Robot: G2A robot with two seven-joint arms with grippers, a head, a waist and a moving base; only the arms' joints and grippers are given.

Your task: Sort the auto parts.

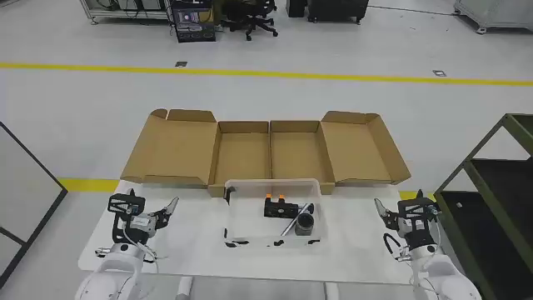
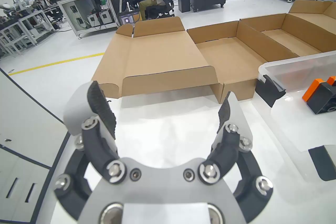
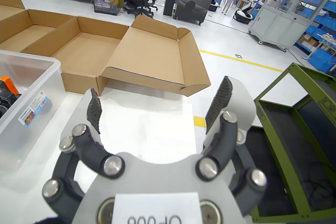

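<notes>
Both grippers spread and empty at the table's near corners; auto parts sit in the clear bin.
White table (image 1: 200, 246), with a green cart (image 1: 500, 179) off its right end. At the table's far edge, left cardboard box (image 1: 243, 157) and right cardboard box (image 1: 296, 157) stand open, side by side, with flaps folded outward. Clear bin (image 1: 271, 184) sits mid-table, just in front of the boxes. Left gripper (image 2: 161, 93) is over the near left corner with fingers apart and nothing between them. Right gripper (image 3: 160, 88) is over the near right corner, likewise apart and empty. In the bin, a black block with orange caps (image 1: 276, 207) lies near the far wall. A dark cylinder (image 1: 306, 227) is just beside it, with a thin grey rod (image 1: 291, 222) next to the cylinder.
</notes>
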